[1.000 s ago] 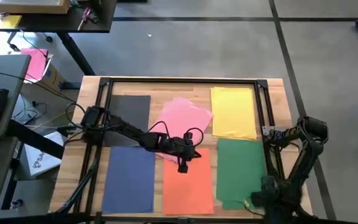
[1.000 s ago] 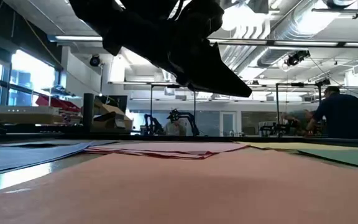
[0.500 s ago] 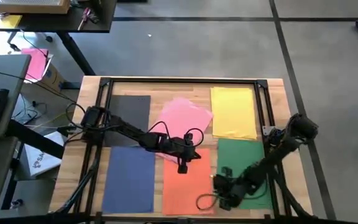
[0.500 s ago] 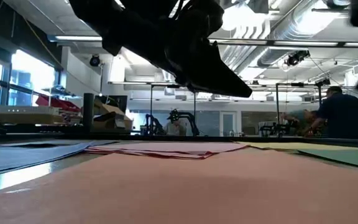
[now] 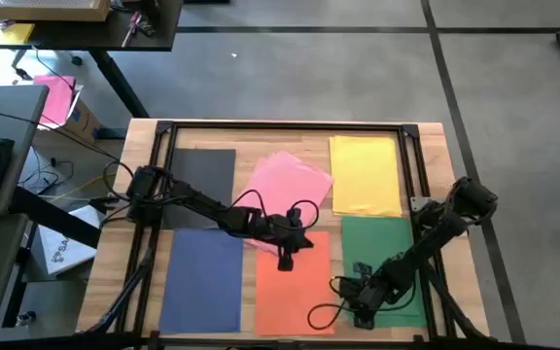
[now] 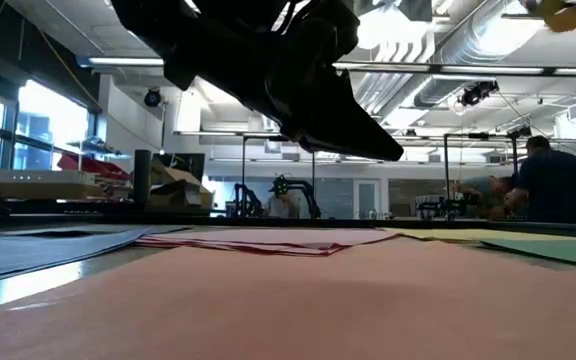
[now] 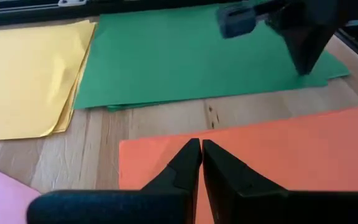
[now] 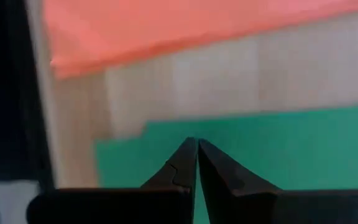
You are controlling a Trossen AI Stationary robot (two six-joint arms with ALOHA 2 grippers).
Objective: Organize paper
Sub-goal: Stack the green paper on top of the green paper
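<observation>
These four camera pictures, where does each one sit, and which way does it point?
High view: above the table, facing straight down; shows both arms over the coloured sheets, left end effector above the orange sheet, right end effector over the green sheet.
Low view: at tabletop height, facing level across the orange sheet into the room; an arm hangs overhead.
Left wrist view: on the left arm, facing past its shut fingers toward the orange and green sheets.
Right wrist view: on the right arm, facing down past its shut fingers.
Both wrist views share the orange and green sheets.

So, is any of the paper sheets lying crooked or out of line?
Yes. The pink sheets in the middle of the back row lie rotated and fanned out, overlapping the orange sheet's far edge. The other stacks lie square to the table.
</observation>
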